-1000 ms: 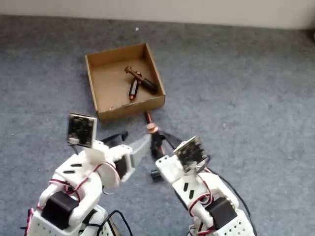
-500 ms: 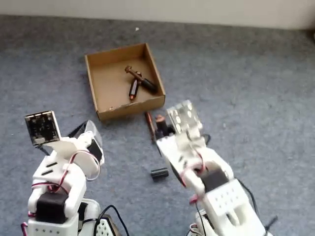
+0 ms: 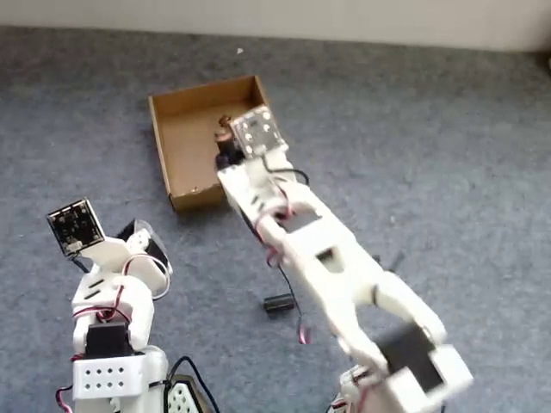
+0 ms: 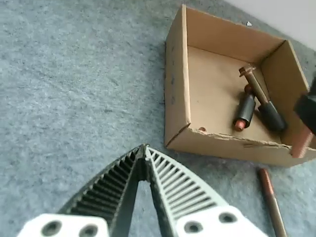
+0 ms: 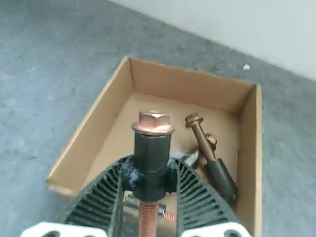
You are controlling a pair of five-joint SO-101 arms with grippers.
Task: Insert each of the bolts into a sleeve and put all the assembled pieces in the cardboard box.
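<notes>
High view: got the right gripper (image 3: 227, 148) parked out over the cardboard box (image 3: 164, 129), plus a spare sleeve (image 3: 277, 303) lying on the carpet way back beside its arm.

Left wrist view: seeing the left gripper (image 4: 144, 152) pinched together on nothing. Box sits just ahead of the tips with two assembled pieces (image 4: 247, 106) inside, and a loose bolt (image 4: 270, 195) on the carpet just outside its near wall.

Right wrist view: clamped tight on a black sleeve (image 5: 152, 148) with a copper bolt (image 5: 153, 123) poked through it, box floor straight beyond.
</notes>
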